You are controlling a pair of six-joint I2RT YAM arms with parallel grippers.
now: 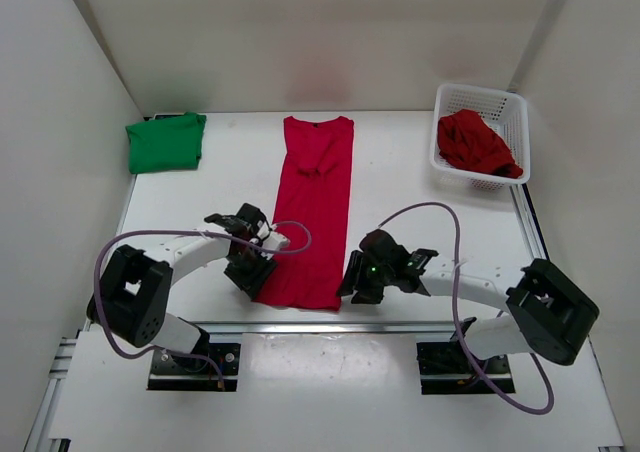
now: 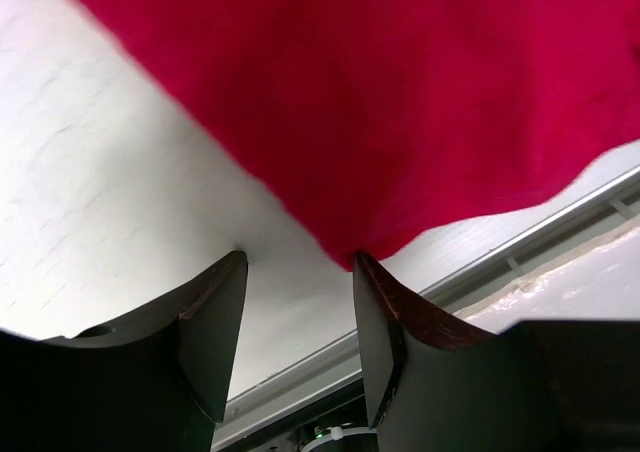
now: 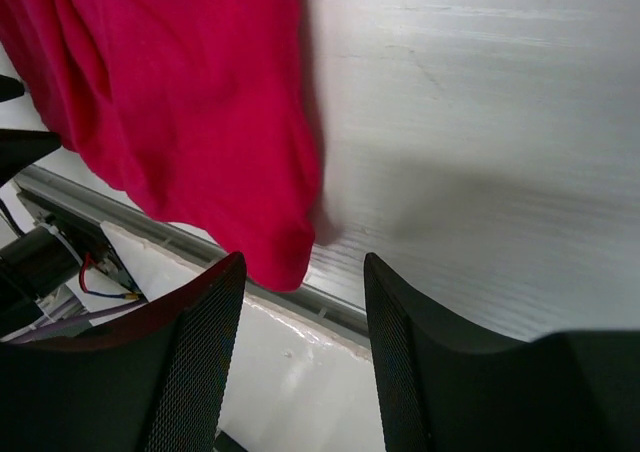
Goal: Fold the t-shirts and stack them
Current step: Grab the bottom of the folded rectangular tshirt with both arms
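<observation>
Two near hem corners to be pinched: red cotton t-shirt [image 1: 316, 207], laid flat on white table [image 1: 190, 197] as narrow strip. Jaws apart on left gripper [image 2: 300, 272], corner touching one finger; jaws apart on right gripper [image 3: 305, 272], nothing held. All layers should be caught, lifted evenly, else fold goes wonky.

red t-shirt [image 2: 380, 102] | cut off top, right | edges blurred
</observation>
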